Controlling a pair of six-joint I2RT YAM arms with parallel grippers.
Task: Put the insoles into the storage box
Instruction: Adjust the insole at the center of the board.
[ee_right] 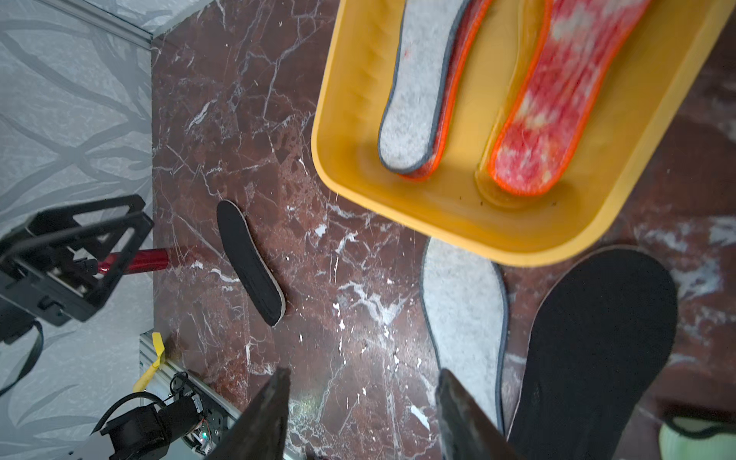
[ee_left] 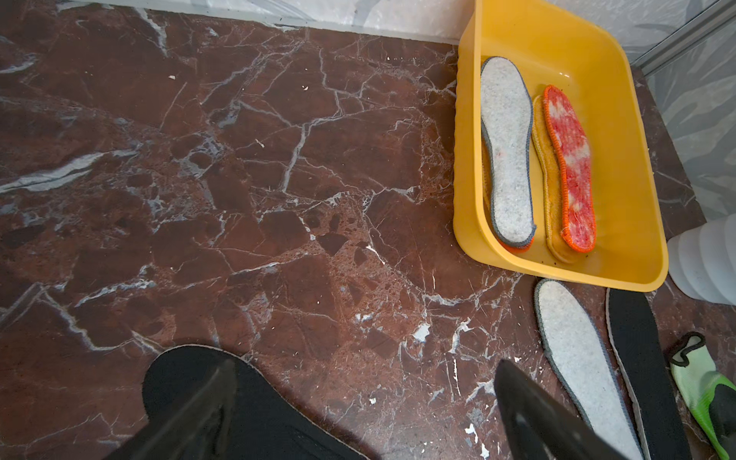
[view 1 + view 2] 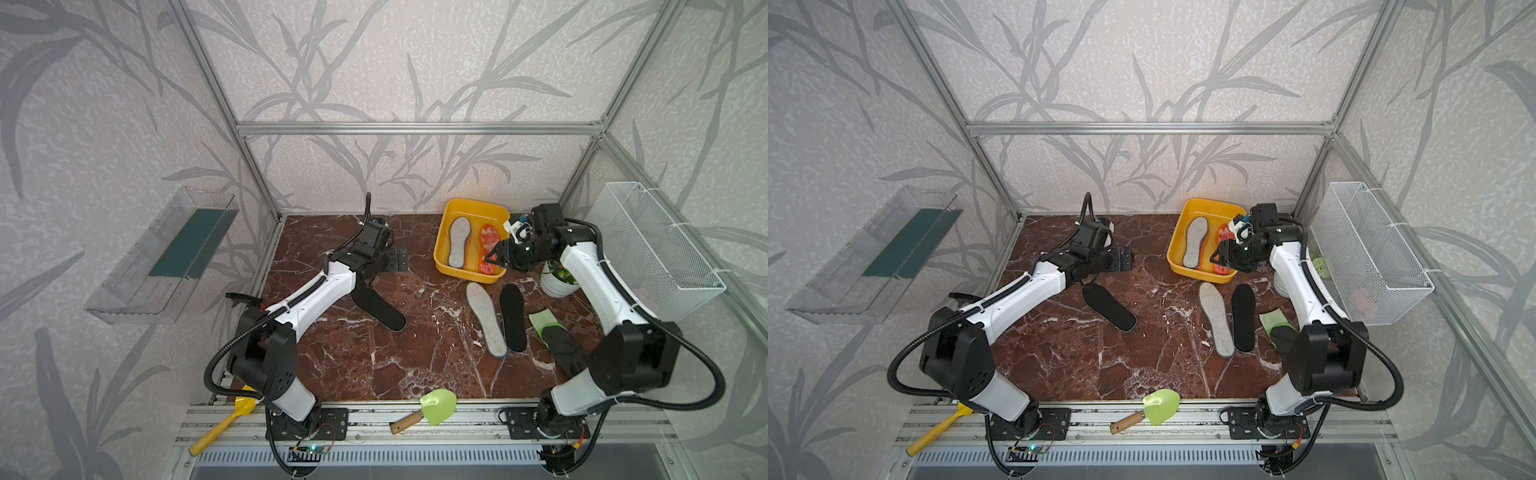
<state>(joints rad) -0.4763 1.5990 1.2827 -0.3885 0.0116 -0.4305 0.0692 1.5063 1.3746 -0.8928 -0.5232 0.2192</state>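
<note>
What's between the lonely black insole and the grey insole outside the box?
Nothing. From black insole to grey insole it's bare table, in both top views.

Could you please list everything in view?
storage box: one, yellow, back right
grey insoles: two, box and table
red-white insoles: two, in box
yellow-orange insole: at least one, in box
black insoles: two, on table
fabric item: one, green-black, table right
plant pot: one, white, beside box
wire basket: one, white, right wall
clear bin: one, left wall
trowel: one, green, front rail
scoop: one, yellow, front rail
left claw: one, black, open near black insole
right claw: one, black, open by box
</note>
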